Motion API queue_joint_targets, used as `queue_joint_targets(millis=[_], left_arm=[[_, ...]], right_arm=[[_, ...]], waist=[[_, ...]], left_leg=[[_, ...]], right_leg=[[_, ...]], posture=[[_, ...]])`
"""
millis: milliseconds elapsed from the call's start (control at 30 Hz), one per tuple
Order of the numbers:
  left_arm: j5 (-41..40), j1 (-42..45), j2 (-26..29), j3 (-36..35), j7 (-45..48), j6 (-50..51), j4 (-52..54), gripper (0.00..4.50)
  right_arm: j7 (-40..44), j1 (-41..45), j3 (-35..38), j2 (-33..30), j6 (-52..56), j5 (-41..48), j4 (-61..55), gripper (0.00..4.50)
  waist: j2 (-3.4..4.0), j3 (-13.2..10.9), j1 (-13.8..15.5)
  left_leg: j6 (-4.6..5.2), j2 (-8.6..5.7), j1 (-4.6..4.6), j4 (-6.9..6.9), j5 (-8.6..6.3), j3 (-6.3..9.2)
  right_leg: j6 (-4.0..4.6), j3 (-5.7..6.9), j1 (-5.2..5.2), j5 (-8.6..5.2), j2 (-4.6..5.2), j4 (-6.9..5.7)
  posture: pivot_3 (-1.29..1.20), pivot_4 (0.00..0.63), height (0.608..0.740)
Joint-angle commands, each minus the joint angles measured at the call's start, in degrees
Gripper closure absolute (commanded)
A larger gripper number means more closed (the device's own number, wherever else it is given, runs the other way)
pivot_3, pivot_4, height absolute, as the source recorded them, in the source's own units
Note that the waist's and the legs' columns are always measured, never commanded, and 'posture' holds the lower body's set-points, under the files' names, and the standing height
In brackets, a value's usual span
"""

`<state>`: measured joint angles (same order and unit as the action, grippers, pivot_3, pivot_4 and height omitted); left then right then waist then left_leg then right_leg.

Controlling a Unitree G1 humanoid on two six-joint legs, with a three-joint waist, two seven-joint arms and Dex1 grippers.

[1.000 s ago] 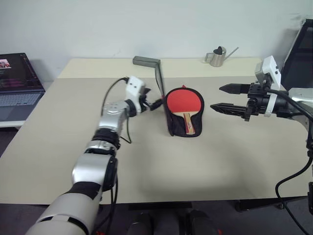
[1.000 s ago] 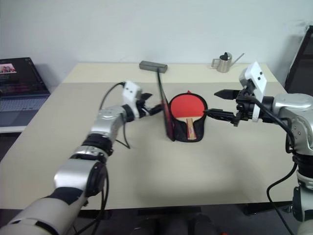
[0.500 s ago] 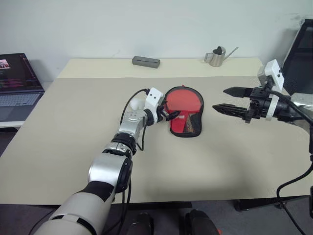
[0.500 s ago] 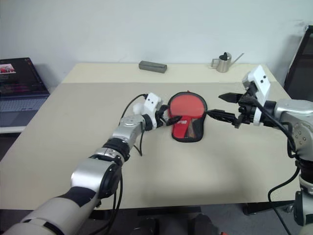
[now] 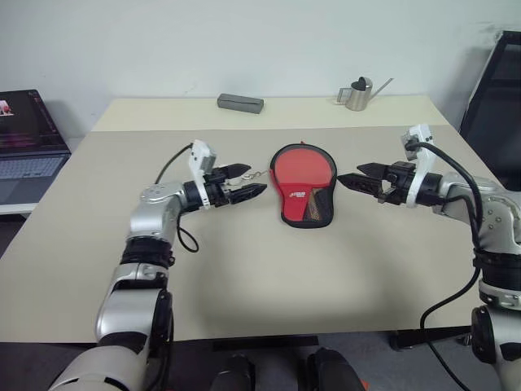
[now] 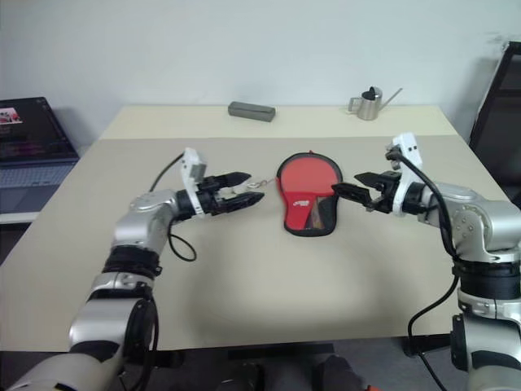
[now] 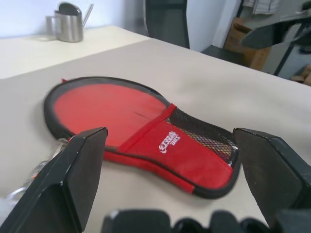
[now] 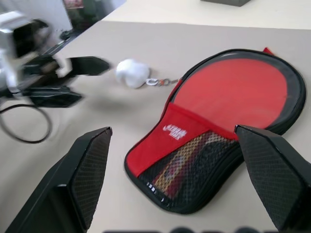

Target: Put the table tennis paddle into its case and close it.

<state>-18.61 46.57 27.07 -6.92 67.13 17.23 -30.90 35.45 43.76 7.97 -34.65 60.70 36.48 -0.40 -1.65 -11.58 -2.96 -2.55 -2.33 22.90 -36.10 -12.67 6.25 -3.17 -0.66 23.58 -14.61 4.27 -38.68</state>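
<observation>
Since a second ago, lid flap of the case (image 5: 304,187) has been dropped flat over the table tennis paddle (image 8: 187,158), handle seen through mesh. Left gripper (image 5: 251,181) withdrawn left of case, spread, empty. Right gripper (image 5: 352,177) right of case, spread, empty. Zipper closing judged next; pull must be pinched.
</observation>
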Motion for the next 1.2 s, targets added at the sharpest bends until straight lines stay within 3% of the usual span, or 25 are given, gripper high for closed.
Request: queue_joint_targets(millis=[33,367,1133,1200], left_arm=[[-5.32,-4.27,4.18,-2.47,0.50,6.55,13.63,0.00],[-11.49,-11.72,10.07,-5.36,-2.62,13.49,27.35,0.00],[-13.81,-12.59,11.94,-5.85,-5.91,13.39,28.74,0.00],[-13.73,-12.78,12.01,-5.87,-5.93,13.29,28.71,0.00]], right_arm=[[-2.27,3.54,-1.41,2.56,-5.03,-4.44,7.57,0.06],[-1.29,8.56,-6.16,9.00,-13.38,-12.70,24.53,0.06],[-0.68,16.17,-8.39,18.84,-30.99,-25.16,54.41,0.06],[-0.83,16.68,-8.08,19.28,-31.23,-25.38,55.44,0.44]], waist=[[0.00,0.00,-0.37],[0.00,0.00,-0.25],[-0.02,0.02,-1.15],[-0.02,0.02,-1.50]], left_leg=[[0.00,0.01,-0.04,0.02,0.00,-0.02],[0.00,0.02,-0.07,0.01,0.00,-0.04],[-0.01,0.09,-0.28,0.02,0.01,-0.14],[-0.02,0.11,-0.33,0.02,0.01,-0.14]], right_leg=[[0.00,-0.02,0.00,0.00,-0.01,-0.01],[0.02,-0.07,0.00,0.00,-0.03,-0.05],[0.14,-0.19,-0.05,0.07,-0.15,-0.18],[0.18,-0.20,-0.08,0.10,-0.17,-0.21]], posture=[[0.00,0.150,0.740],[0.00,0.150,0.740],[0.00,0.150,0.740],[0.00,0.150,0.740]])
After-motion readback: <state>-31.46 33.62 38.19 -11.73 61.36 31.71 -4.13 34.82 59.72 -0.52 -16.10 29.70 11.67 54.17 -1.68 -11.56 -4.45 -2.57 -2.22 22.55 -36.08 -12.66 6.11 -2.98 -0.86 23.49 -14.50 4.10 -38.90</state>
